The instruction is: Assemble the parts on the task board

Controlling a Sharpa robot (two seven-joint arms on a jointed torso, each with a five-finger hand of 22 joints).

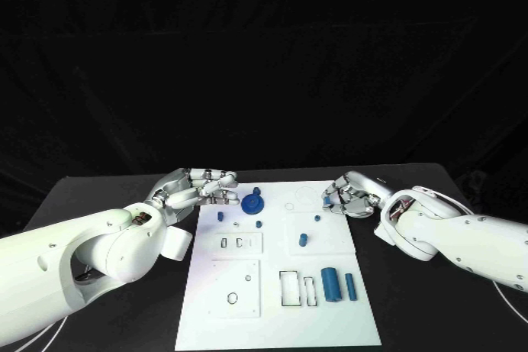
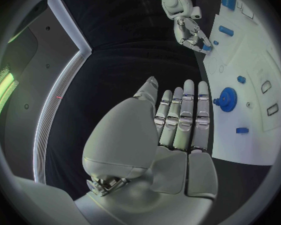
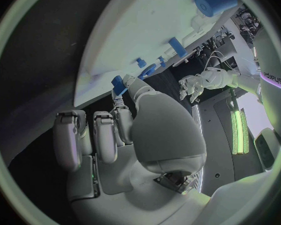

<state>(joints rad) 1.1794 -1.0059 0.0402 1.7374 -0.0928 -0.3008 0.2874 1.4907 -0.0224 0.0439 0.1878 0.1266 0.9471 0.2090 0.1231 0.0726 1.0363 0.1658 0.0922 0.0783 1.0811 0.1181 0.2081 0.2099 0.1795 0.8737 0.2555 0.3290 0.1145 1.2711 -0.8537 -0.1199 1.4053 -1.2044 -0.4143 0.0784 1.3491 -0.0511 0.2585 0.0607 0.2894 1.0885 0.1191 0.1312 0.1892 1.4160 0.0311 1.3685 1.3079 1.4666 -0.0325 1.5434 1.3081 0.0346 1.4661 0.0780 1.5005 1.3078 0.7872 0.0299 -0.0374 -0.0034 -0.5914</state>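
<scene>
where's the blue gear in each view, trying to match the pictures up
Head view: the blue gear lies on the far part of the task board, just beside the left hand.
Left wrist view: the gear lies on the board beyond the left hand's fingertips.
Right wrist view: I cannot pick it out for certain among the small blue parts.
Shared landmark: the white task board's edge against the black table.
</scene>
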